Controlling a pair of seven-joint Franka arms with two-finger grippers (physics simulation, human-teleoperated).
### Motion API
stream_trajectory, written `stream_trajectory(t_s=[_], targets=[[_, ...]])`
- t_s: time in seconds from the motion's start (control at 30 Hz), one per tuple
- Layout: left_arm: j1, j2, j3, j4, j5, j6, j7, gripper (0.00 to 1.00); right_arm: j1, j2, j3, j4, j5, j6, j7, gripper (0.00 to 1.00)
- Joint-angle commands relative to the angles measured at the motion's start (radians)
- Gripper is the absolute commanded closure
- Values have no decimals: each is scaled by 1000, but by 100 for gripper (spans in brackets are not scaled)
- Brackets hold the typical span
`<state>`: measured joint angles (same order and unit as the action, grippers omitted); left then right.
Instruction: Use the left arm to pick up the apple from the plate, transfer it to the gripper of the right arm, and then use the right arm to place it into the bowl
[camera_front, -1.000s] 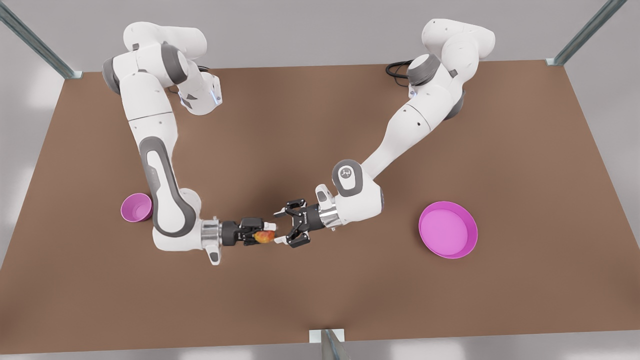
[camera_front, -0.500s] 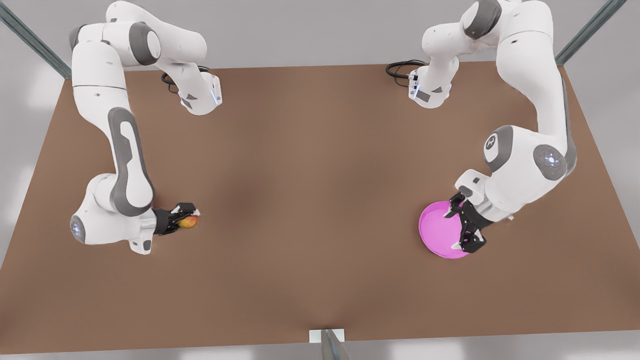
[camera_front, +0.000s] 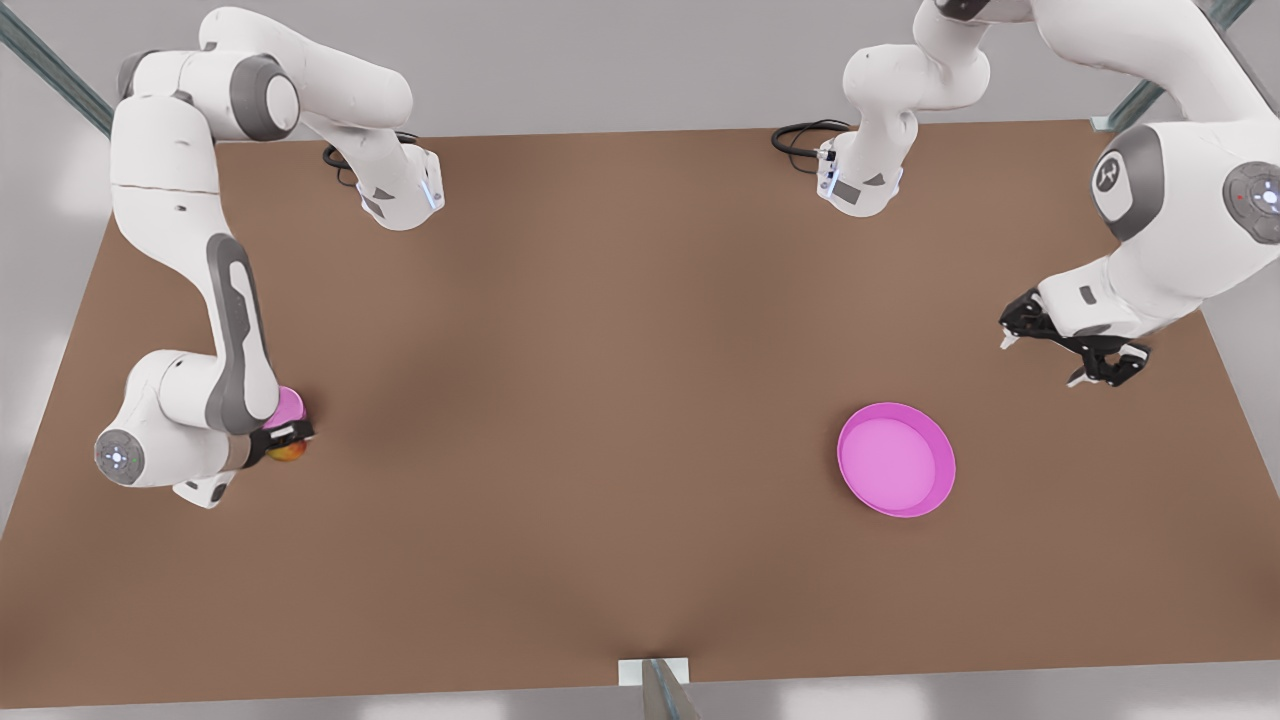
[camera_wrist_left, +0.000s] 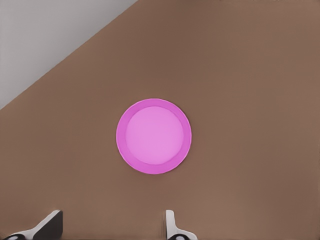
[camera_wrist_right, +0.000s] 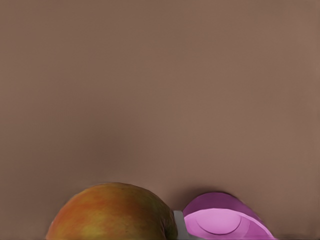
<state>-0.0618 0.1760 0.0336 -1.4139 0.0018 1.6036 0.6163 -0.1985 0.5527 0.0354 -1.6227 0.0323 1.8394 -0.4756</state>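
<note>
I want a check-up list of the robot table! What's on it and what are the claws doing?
Surface: brown table, bare between the arms.
Apple: held in the right claw, at the front view's left, right beside the bowl, not in it yet.
Bowl: on the table, partly hidden behind the right arm.
Plate: on the table at the front view's right, with nothing on it.
Left claw: open, holding nothing, raised beyond the plate, waiting.
Clutter: nothing seen.
Cables: black loops by each arm's base.
Surroundings: grey floor, metal frame posts at the table's edges.
</note>
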Motion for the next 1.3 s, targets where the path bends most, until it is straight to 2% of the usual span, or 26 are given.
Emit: stream_trajectory(t_s=[0.0,0.1,0.2,0.47,0.77,0.87,0.9,0.93,0.97,1.0,1.07,1.13,1.17,1.23,1.27], targets=[[-4,17,0,4,1,-16,-569,0,-9,-13,3,-16,-34,43,175,39],[-4,27,0,7,1,-16,-602,0,-39,-115,6,-154,-57,75,146,39],[-6,28,0,7,3,-14,-622,0,-56,-136,6,-224,-84,144,117,39],[-6,36,0,6,-3,-10,-738,0,-101,-56,6,-221,-103,256,72,39],[-7,42,0,6,-3,-10,-739,0,-124,-86,4,-250,-104,204,0,38],[-7,46,0,6,-3,-10,-739,0,-130,-86,5,-252,-104,202,-1,31],[-7,46,0,6,-3,-10,-739,0,-130,-85,4,-252,-104,202,-1,23],[-7,48,0,6,-3,-8,-739,0,-130,-85,6,-250,-104,201,-1,11],[-7,48,0,6,-3,-8,-741,0,-130,-86,5,-250,-104,201,0,4],[-7,50,0,6,-3,-8,-741,0,-130,-85,4,-249,-104,196,-1,3],[-7,50,0,6,-3,-8,-741,0,-119,-119,9,-212,-104,170,0,3],[-9,50,-1,6,-3,-7,-741,0,-12,-129,18,102,-141,-143,81,3],[-9,50,-1,6,-3,-7,-741,0,22,-135,23,184,-149,-207,112,3],[-15,50,-1,6,-3,-7,-741,0,39,-221,66,227,-149,-227,150,0],[-15,50,-1,6,-3,-7,-738,0,39,-247,121,227,-152,-229,245,0]])
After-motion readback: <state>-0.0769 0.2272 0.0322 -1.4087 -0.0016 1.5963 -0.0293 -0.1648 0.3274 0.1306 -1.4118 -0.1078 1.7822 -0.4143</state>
